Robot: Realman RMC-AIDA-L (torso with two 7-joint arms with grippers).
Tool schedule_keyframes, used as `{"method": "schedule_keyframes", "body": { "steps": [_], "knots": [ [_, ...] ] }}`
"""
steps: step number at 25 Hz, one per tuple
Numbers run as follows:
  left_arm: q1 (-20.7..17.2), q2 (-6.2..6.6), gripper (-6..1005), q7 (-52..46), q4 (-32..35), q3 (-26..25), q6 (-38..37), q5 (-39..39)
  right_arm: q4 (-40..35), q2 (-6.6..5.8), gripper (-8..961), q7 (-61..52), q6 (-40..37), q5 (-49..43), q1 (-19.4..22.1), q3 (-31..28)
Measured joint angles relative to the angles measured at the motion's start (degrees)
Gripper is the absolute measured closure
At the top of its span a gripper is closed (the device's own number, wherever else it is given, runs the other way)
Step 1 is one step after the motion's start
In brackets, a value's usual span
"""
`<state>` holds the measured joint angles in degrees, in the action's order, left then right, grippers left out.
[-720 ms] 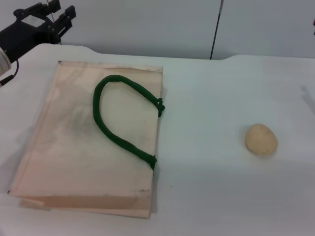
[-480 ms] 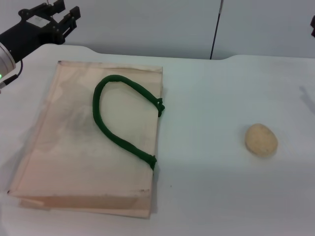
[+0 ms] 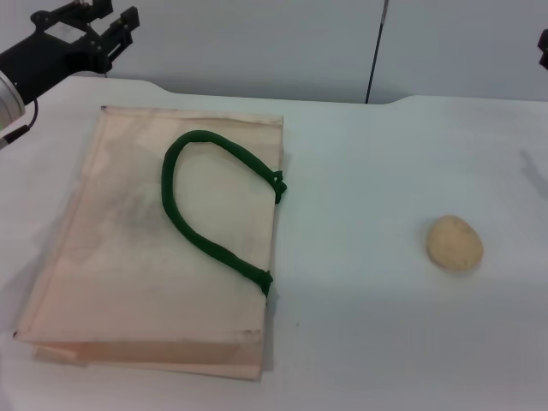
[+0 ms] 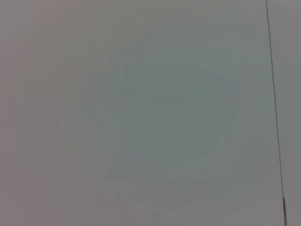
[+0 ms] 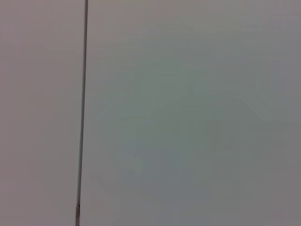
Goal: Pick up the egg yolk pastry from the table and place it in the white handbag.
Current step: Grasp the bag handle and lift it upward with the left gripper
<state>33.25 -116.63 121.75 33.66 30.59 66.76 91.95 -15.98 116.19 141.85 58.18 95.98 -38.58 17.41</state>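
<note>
The black left gripper [image 3: 110, 26] is held up at the far left corner of the scene, above and beyond the back edge of the broad plain white tabletop [image 3: 368, 171], its arm reaching in from the left edge and its short fingers [image 3: 129, 20] pointing right toward the grey wall; the fingers stand slightly apart with nothing between them. Of the right gripper [image 3: 543, 44] only a dark sliver shows at the far right edge, raised over the table's back right, and whether it is apart or together cannot be told. The small round pale tan-yellow egg yolk pastry [image 3: 455, 243] lies alone on the table's right half, well apart from both grippers, nearer the right one and below it. The large flat cream white handbag [image 3: 111, 257], smudged grey, lies flat on the left half, its thick dark green rope handle [image 3: 201, 201] looped across its top face; its far left corner lies near the left gripper. Both wrist views show only plain grey wall with a thin dark seam [image 4: 274, 103].
</note>
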Motion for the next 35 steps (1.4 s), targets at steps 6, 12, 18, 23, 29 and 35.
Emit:
{"method": "schedule_keyframes", "body": {
  "steps": [6,12,18,23,29,35],
  "knots": [
    [0.06,0.03,570,-1.35,0.77,0.00,0.17,-0.02,0.07,-0.07,212,-0.27,0.00,0.00,0.00,0.00],
    [-0.02,0.02,569,-8.54,4.15,0.07,0.21,-3.18,0.07,-0.20,216,-0.79,0.00,-0.01,0.00,0.00],
    [-0.12,-0.11,568,-30.34,17.05,0.33,3.52,-17.54,0.07,-0.19,219,-0.79,0.01,-0.10,0.00,0.00],
    [0.34,0.22,570,-49.74,29.55,3.07,10.32,-31.12,0.07,-0.18,222,-1.27,0.01,-0.10,0.00,0.00],
    [3.37,0.58,569,-62.96,34.77,4.07,15.95,-45.22,0.06,-0.17,225,-1.42,0.01,-0.09,0.00,0.00],
    [6.93,0.93,568,-67.60,34.42,4.23,18.25,-56.10,-0.03,-0.18,229,-1.47,0.01,-0.08,0.00,0.00]
  ]
}}
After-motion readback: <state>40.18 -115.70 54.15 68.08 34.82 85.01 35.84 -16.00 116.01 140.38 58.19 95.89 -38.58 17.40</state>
